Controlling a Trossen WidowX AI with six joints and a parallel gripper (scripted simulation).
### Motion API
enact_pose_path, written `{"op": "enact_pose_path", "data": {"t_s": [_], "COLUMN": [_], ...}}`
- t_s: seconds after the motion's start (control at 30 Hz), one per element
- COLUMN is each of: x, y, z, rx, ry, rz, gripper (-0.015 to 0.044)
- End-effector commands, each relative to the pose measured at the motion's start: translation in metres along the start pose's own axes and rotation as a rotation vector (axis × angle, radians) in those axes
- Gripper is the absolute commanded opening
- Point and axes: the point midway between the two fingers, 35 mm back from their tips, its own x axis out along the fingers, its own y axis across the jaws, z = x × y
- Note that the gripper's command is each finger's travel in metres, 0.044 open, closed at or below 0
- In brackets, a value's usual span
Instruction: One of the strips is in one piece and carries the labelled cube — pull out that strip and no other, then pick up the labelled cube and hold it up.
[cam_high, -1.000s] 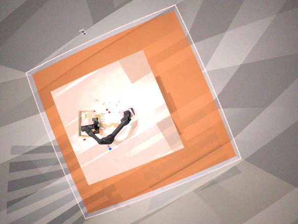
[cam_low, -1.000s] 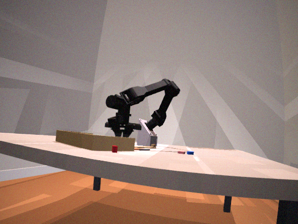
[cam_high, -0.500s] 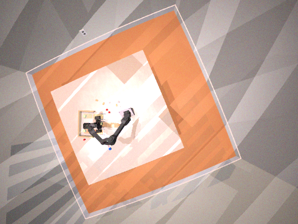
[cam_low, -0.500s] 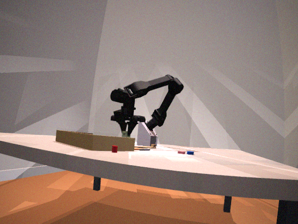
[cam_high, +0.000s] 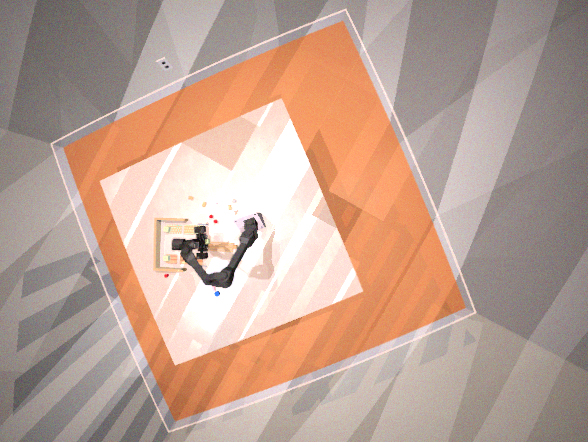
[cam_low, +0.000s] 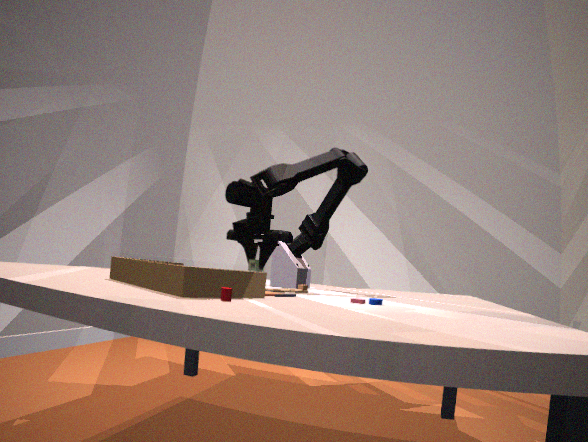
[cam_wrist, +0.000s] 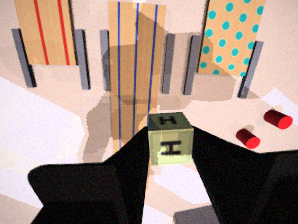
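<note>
While end effector (cam_wrist: 170, 150) clamps cube (cam_wrist: 170, 139) (table edges distant).

The only readable sign is the black letter H, on the top face and the near face of the pale green cube (cam_wrist: 171, 138).

A black robot arm (cam_low: 320, 190) is arching over the white table (cam_low: 350, 325) at frame centre, its gripper (cam_low: 257, 261) pinching a small greenish cube (cam_low: 254, 265) just above a brown box (cam_low: 190, 280). A red cylinder (cam_low: 226, 294) is standing before the box, while red (cam_low: 357, 301) and blue (cam_low: 375, 301) discs are lying to the right.
</note>
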Motion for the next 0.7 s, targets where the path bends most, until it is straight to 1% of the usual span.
{"op": "enact_pose_path", "data": {"t_s": [0.0, 0.17, 0.67], "x": [-0.009, -0.035, -0.036], "y": [-0.002, -0.002, -0.002], "z": [-0.002, -0.002, -0.002], "rx": [-0.006, -0.006, -0.006], "ry": [-0.004, -0.004, -0.004], "rz": [-0.005, -0.006, -0.006], "gripper": [0.0000, 0.0000, 0.0000]}}
